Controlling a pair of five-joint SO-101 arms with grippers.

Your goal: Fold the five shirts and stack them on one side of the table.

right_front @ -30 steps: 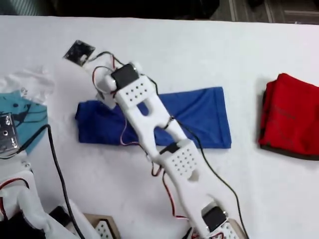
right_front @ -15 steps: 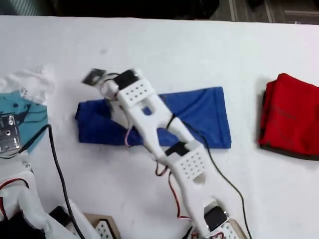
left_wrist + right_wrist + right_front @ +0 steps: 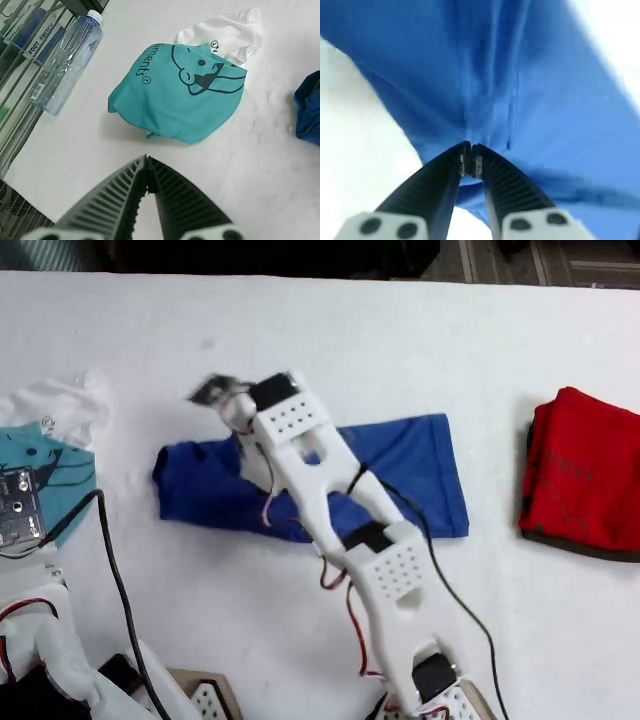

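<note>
A blue shirt (image 3: 405, 472), folded into a long strip, lies across the middle of the table. My right arm (image 3: 300, 435) stretches over its left part. In the right wrist view my right gripper (image 3: 470, 159) is shut on a pinch of the blue shirt (image 3: 530, 90). My left gripper (image 3: 147, 164) is shut on nothing and hovers over bare table near a crumpled teal shirt (image 3: 180, 92) at the table's left side (image 3: 45, 472). A white shirt (image 3: 225, 32) lies bunched just behind the teal one. A folded red shirt (image 3: 585, 475) rests at the right edge.
A clear plastic bottle (image 3: 65, 57) lies beside the teal shirt near the table's edge. Cables (image 3: 115, 580) trail from the arm bases at the front. White table (image 3: 400, 350) stretches behind the blue shirt.
My right arm's wrist has swung right and nearer, over the blue shirt's left end. That end has bunched and shifted slightly. The left arm stays put.
</note>
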